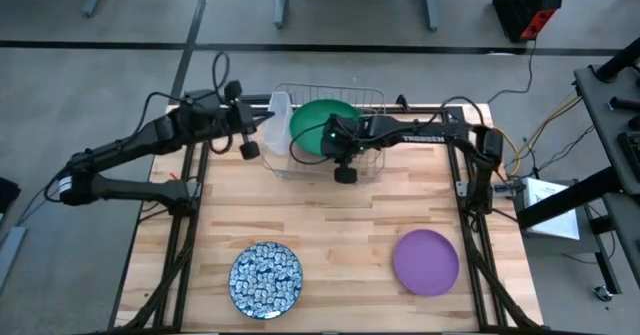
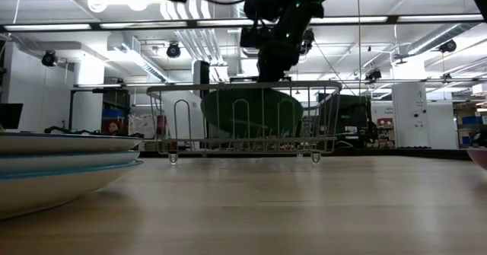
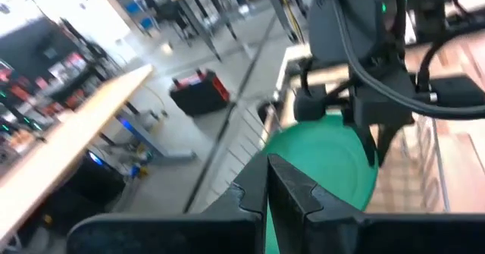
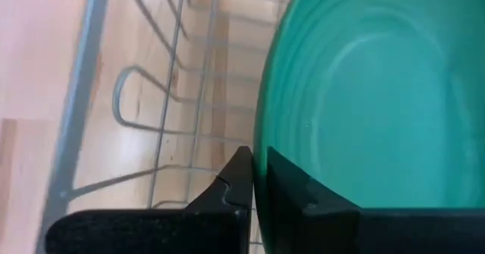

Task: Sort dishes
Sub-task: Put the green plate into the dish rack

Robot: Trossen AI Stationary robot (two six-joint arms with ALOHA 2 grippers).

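A large dark green plate [image 1: 322, 125] sits tilted inside the wire rack [image 1: 372, 167] at the table's far middle, and my right gripper [image 4: 258, 180] is shut on it. A pale plastic container stands at the rack's left end. My left gripper [image 3: 267, 186] is shut in the air, well above the rack's top. A blue-and-white patterned plate [image 1: 265, 280] lies flat near the front left. A purple plate [image 1: 425, 261] lies flat near the front right. My left gripper is well above the pale container [image 1: 279, 115], clear of it. My right gripper pinches the green plate's rim [image 4: 267, 144] between its two fingers, one on each face. It comes from above and from the table's right. The plate stays tilted inside the rack [image 2: 251, 110].
The rack's wire walls and prongs [image 2: 183, 122] surround the green plate. Bare wood [image 1: 340, 215] lies between the rack and the two flat plates. Black frame rails [image 1: 180, 240] run along both sides of the table.
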